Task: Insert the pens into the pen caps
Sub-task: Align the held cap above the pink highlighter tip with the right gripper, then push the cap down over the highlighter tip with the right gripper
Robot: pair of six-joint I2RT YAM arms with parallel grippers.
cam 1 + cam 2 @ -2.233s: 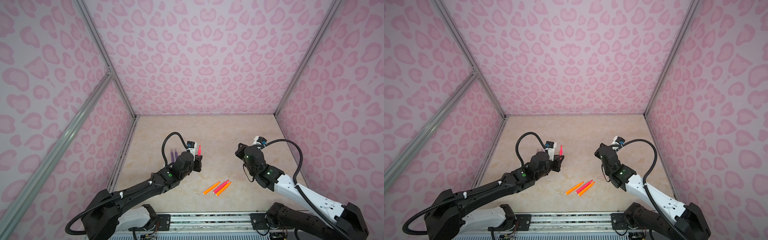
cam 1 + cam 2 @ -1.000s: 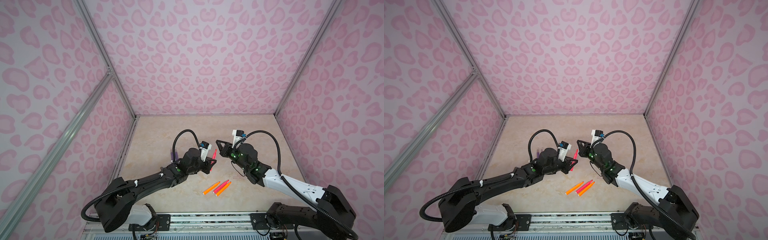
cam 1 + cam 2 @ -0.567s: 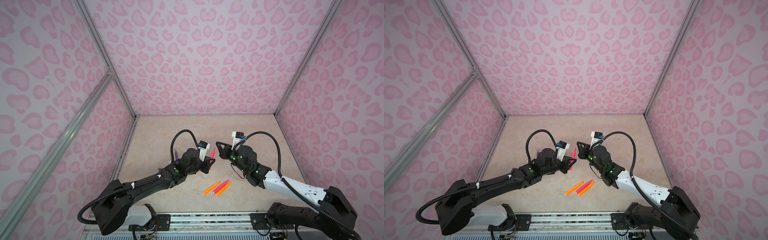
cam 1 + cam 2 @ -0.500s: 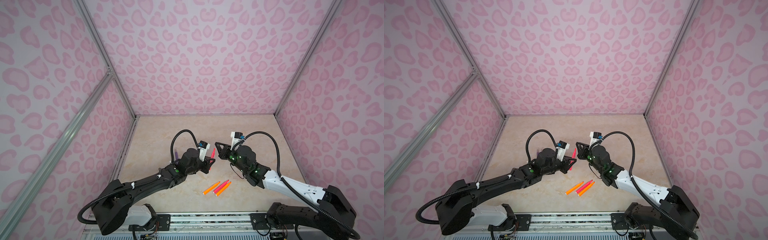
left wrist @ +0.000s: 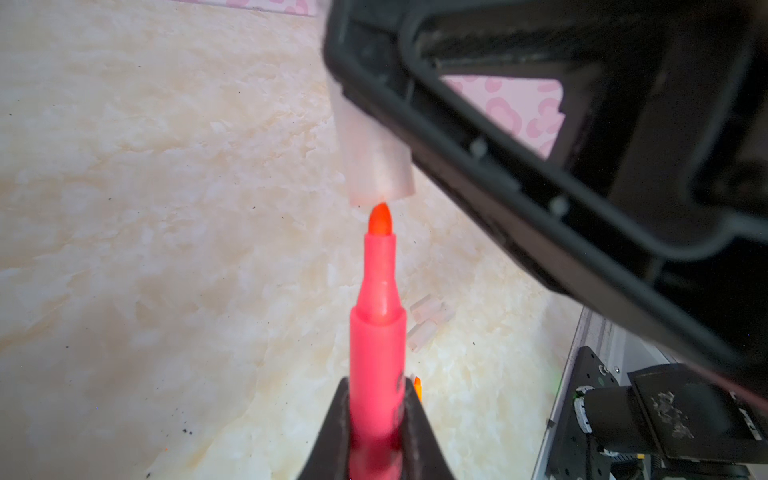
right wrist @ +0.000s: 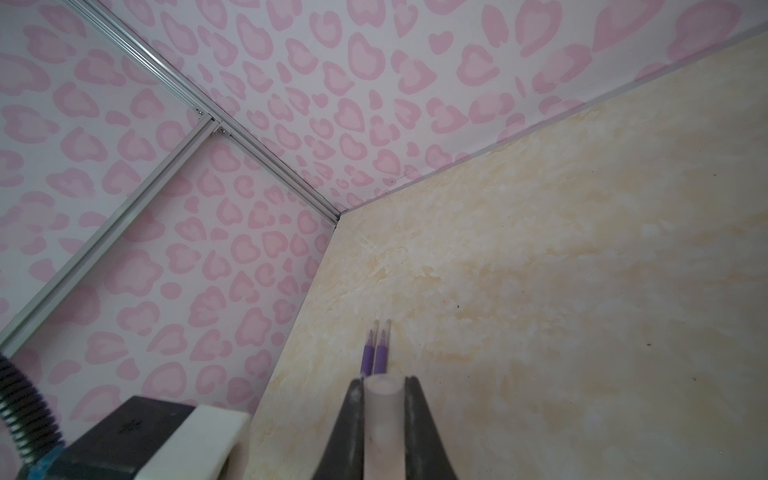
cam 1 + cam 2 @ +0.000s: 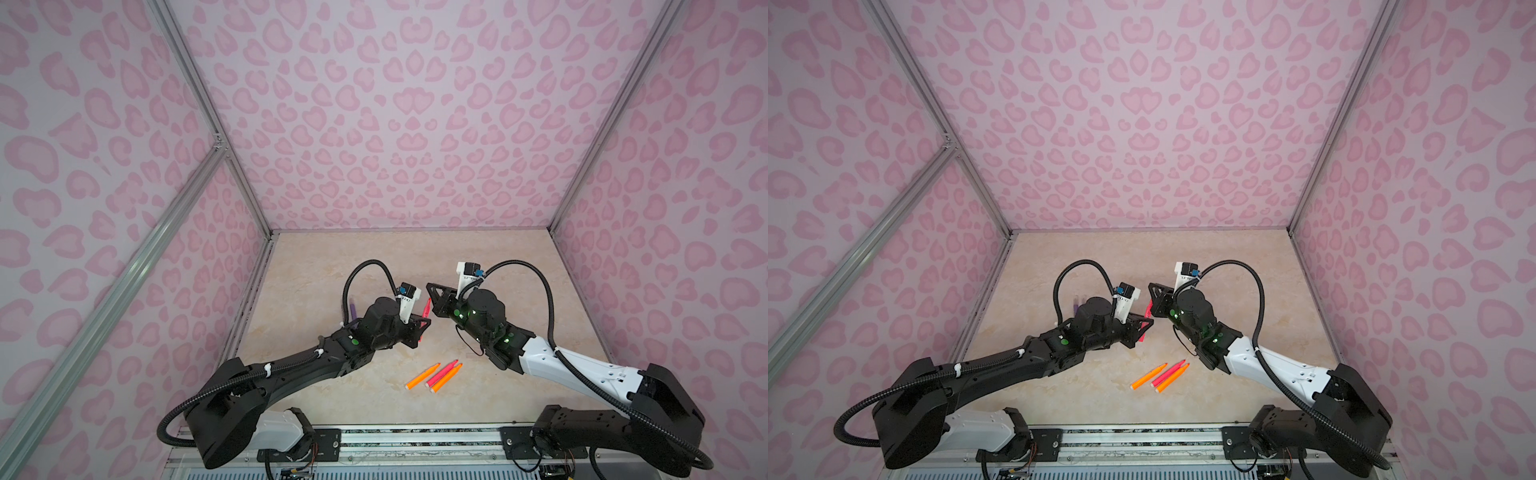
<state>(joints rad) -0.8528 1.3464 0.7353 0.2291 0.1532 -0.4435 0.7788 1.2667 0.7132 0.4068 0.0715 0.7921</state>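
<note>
My left gripper (image 5: 377, 395) is shut on a pink-red pen (image 5: 377, 332) that points its tip away from the jaws. Right at that tip hangs a clear pen cap (image 5: 374, 166), open end toward it, the tip at its mouth. My right gripper (image 6: 383, 380) is shut on this cap (image 6: 383, 415). In both top views the left gripper (image 7: 423, 326) (image 7: 1144, 326) and right gripper (image 7: 430, 286) (image 7: 1150, 286) meet above the table's middle, the pen (image 7: 426, 307) (image 7: 1147, 309) between them.
Two orange pens (image 7: 423, 376) (image 7: 446, 378) and a pink-red pen (image 7: 440, 372) lie together near the front edge. Two purple pens (image 6: 376, 353) (image 7: 353, 309) lie side by side at the left, clear caps on their tips. Loose caps (image 5: 428, 316) lie on the beige table.
Both arms have swung in from the sides to the middle. Over the last second the right gripper with the cap edged closer to the pen's tip.
</note>
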